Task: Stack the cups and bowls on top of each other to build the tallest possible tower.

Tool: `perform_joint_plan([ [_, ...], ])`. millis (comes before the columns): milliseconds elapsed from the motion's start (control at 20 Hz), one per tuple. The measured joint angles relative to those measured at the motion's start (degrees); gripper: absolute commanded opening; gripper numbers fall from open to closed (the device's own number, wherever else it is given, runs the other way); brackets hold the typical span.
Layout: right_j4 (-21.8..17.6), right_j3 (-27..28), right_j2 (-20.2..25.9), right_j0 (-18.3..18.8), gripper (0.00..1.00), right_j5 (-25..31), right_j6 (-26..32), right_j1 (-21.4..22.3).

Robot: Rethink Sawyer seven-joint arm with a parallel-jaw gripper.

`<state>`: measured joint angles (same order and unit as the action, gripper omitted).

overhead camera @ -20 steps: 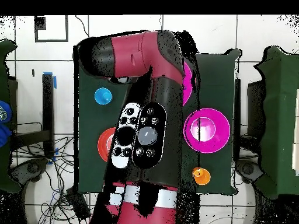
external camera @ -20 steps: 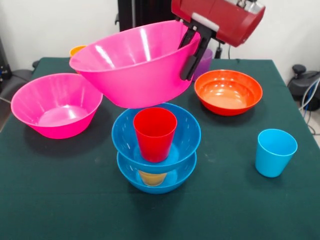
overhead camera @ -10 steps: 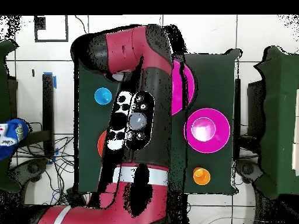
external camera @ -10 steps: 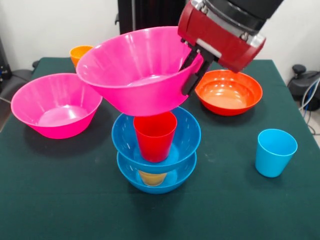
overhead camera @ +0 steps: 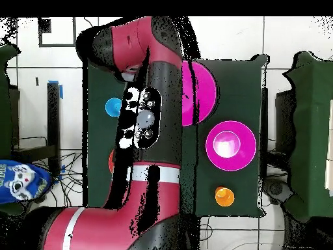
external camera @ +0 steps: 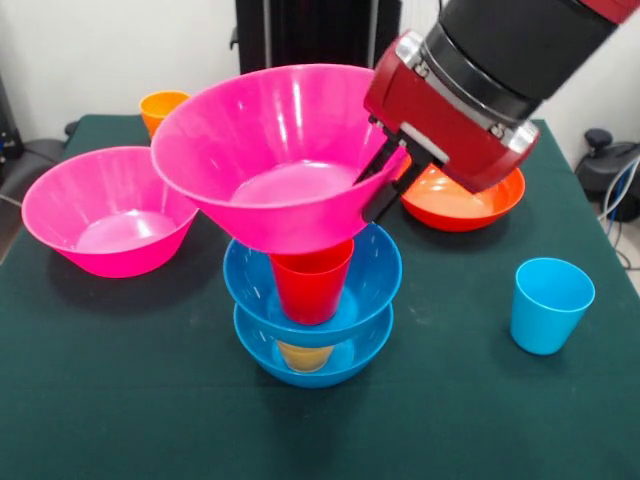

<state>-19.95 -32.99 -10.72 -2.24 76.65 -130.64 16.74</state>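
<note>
Your pincer (external camera: pixel 377 178) grips the rim of a pink bowl (external camera: pixel 270 150), tilted, its base just above the red cup (external camera: pixel 311 285) in the tower (external camera: pixel 312 320) mid-desk.

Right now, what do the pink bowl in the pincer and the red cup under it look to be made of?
The held pink bowl looks like glossy moulded plastic: bright highlights streak its smooth inner wall. The red cup also looks plastic, smooth, thin-walled and less shiny.
</note>
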Motion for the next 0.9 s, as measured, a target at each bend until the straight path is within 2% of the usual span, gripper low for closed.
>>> perform_joint_plan([
  [400, -1.6, 11.0, -0.6, -1.1, 0.00, 4.8, 4.3, -6.1],
  [900, -1.6, 18.2, -3.7, -2.7, 0.00, 8.1, 5.8, -10.2],
])
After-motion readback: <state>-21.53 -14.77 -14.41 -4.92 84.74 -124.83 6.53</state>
